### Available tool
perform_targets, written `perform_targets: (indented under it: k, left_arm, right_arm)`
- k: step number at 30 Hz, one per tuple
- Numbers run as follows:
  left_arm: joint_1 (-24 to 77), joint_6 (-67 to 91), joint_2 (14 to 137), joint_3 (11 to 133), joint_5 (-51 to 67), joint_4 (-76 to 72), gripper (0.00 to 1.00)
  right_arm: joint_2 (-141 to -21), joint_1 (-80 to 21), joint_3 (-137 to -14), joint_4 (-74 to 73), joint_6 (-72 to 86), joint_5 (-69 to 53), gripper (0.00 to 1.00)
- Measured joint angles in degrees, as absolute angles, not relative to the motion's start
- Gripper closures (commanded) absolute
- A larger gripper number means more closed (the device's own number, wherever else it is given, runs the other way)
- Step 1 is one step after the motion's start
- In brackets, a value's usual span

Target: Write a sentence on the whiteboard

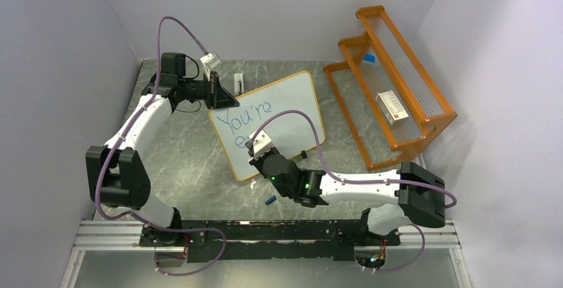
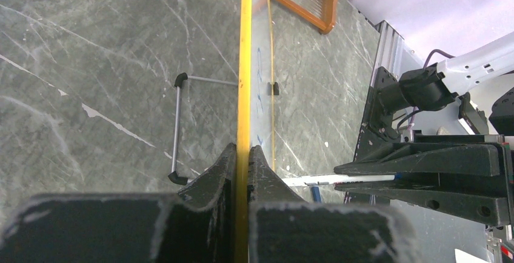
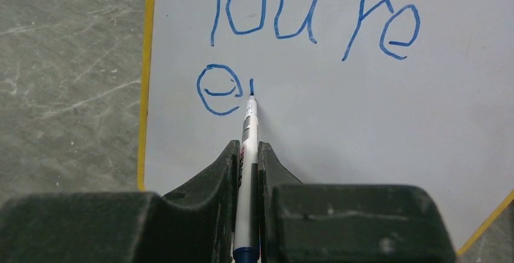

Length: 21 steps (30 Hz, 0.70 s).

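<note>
We note R gripper (image 3: 246,152) clamps marker (image 3: 248,123), tip on whiteboard (image 3: 363,129) right of "e"; L gripper (image 2: 242,154) pinches its edge.

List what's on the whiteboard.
On the whiteboard: blue "You're", below "e" and a short stroke at the tip of the marker held by the right gripper. That gripper hides the lower part.

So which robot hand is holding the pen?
The right gripper: it pinches the marker, tip on the whiteboard. The left gripper only clamps the whiteboard's yellow edge.
</note>
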<state>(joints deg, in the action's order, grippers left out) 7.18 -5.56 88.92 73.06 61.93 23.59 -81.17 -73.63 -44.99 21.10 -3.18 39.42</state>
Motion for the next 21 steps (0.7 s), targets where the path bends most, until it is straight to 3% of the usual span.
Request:
perform_targets:
  k: [21]
  left_arm:
    - [7.18,-5.56,88.92,73.06,61.93,23.59,0.95]
  right_arm:
    - [-81.03,-74.74,-44.34,18.5,-1.23,39.51,1.0]
